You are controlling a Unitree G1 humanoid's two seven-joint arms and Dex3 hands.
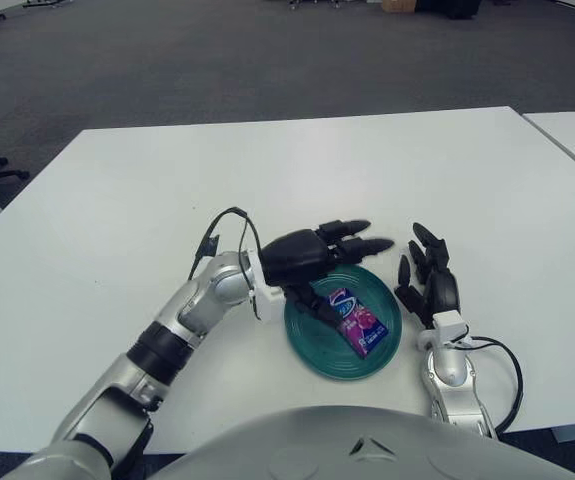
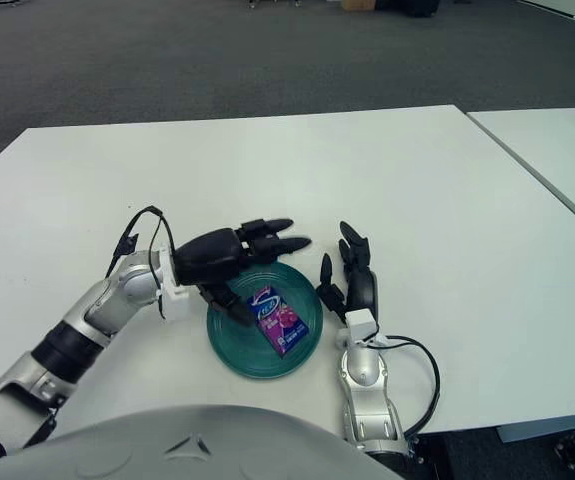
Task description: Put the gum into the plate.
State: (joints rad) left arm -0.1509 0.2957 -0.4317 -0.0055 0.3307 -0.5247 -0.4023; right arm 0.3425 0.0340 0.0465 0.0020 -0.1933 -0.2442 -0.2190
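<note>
White worktop (image 1: 117, 210), gum pack (image 1: 356, 319) lies flat in the green plate (image 1: 312, 352), so that's basically done. My left hand (image 1: 312, 255) hovers above the rim, fingers spread, empty. Right hand (image 1: 435, 285) idle beside the plate.

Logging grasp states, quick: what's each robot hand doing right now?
Left robot hand: open, empty, above the round green plate's far-left rim.
Right robot hand: open, empty, right of the plate.

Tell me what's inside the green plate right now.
A gum pack lies flat inside the plate, untouched. The open left hand covers the plate's rear-left rim, so that part stays hidden.
</note>
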